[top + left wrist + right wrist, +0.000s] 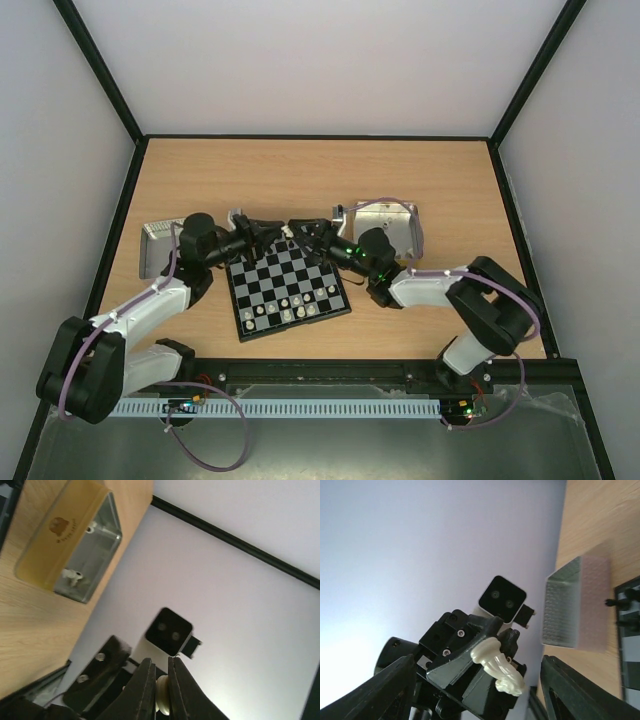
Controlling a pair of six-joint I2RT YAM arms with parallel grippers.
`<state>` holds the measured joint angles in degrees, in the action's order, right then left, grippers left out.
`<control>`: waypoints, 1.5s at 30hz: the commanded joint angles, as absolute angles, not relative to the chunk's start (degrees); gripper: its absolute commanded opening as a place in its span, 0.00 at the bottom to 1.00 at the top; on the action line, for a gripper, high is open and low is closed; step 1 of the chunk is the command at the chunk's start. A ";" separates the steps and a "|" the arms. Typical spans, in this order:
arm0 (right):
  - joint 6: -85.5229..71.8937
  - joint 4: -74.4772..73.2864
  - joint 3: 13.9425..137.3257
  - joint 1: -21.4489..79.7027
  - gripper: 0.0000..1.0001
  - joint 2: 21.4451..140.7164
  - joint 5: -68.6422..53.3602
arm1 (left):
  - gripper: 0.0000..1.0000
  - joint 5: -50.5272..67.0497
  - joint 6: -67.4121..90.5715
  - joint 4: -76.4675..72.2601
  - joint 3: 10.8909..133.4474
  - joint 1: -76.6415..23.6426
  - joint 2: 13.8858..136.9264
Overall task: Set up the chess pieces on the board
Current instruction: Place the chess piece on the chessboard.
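Observation:
Both grippers meet just above the far edge of the board (pixel 290 287). My left gripper (pixel 270 236) is shut on a cream chess piece (pixel 498 666), gripping its round base (pixel 163 700) so that the piece sticks out sideways. My right gripper (pixel 479 680) faces it with its jaws wide open on either side of that piece, touching nothing. Several white pieces (pixel 287 306) stand on the board's near rows. Black pieces (pixel 619 603) stand along its far edge.
A gold-walled tray (pixel 47 545) holding a few white pieces lies right of the board and shows from above (pixel 385 222). A silver tray (pixel 574 605) lies left of the board (pixel 158 246). Black frame rails border the table.

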<state>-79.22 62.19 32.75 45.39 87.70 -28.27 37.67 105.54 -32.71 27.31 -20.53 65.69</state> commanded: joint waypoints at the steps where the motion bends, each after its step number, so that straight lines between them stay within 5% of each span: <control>1: -91.02 77.64 34.70 47.21 0.68 92.29 -23.89 | 0.09 36.53 116.51 -41.99 26.86 -20.13 65.36; 7: -92.25 77.81 33.04 47.31 0.62 90.96 -20.77 | 0.10 34.46 117.58 -42.01 26.15 -20.13 64.16; 13: -96.08 80.30 34.07 47.34 0.43 91.75 -21.63 | 0.10 34.04 120.15 -45.49 24.86 -20.21 64.02; 24: -96.47 79.97 36.26 47.93 0.41 93.78 -23.78 | 0.10 33.59 122.46 -49.29 24.63 -20.21 64.89; 38: -93.83 75.73 37.49 48.08 0.02 92.13 -22.87 | 0.11 33.44 122.10 -48.81 23.93 -20.61 64.17; 41: -90.58 68.99 37.69 48.01 0.02 89.69 -22.50 | 0.21 33.32 119.43 -45.19 24.01 -20.66 63.28; 45: -81.35 50.89 37.86 47.61 0.02 82.88 -22.13 | 0.46 31.32 108.01 -28.04 25.89 -20.06 59.33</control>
